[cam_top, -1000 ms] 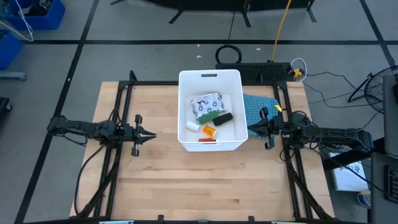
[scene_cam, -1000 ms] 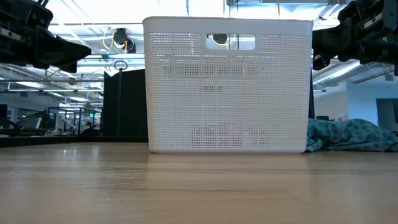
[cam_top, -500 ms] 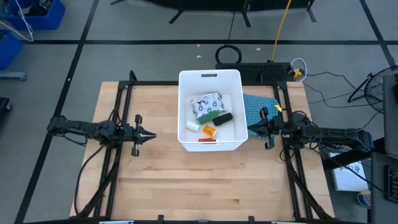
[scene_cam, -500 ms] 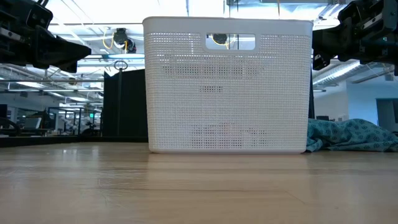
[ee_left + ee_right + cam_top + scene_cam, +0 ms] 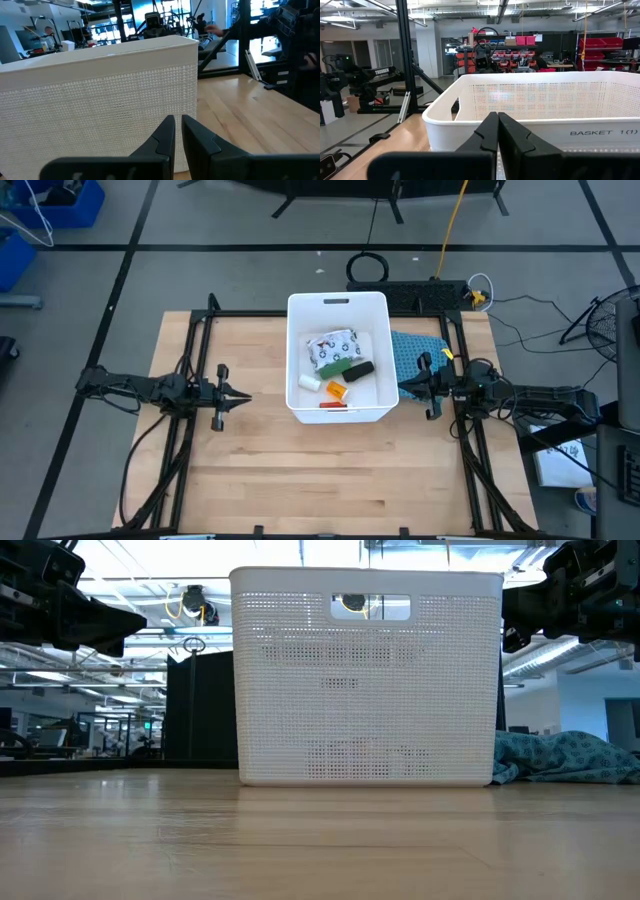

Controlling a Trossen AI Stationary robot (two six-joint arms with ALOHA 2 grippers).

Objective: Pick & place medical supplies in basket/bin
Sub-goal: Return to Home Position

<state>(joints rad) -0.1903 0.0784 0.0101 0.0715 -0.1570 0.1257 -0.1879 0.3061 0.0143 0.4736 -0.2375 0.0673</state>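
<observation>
The white basket (image 5: 338, 304) stands in the table's middle, slot handle in its far rim. Inside lie the white dark-printed packet (image 5: 333, 347), green bar (image 5: 333, 368), black oblong (image 5: 360, 369), white roll (image 5: 309, 382), orange vial (image 5: 339, 391) and red tube (image 5: 333, 406). My left gripper (image 5: 246, 396) hovers left of the basket, shut and empty; its wrist view shows the fingertips (image 5: 178, 120) facing the basket wall (image 5: 100, 95). My right gripper (image 5: 404, 388) hovers right of the basket, shut and empty, its tips (image 5: 497, 116) level with the rim (image 5: 520, 125).
A blue-green mesh cloth (image 5: 412, 350) lies on the table against the basket's right side, under my right gripper; it also shows in the low view (image 5: 565, 758). Black frame rails (image 5: 195, 350) run along both table sides. Bare wood (image 5: 320, 470) spreads at the near side.
</observation>
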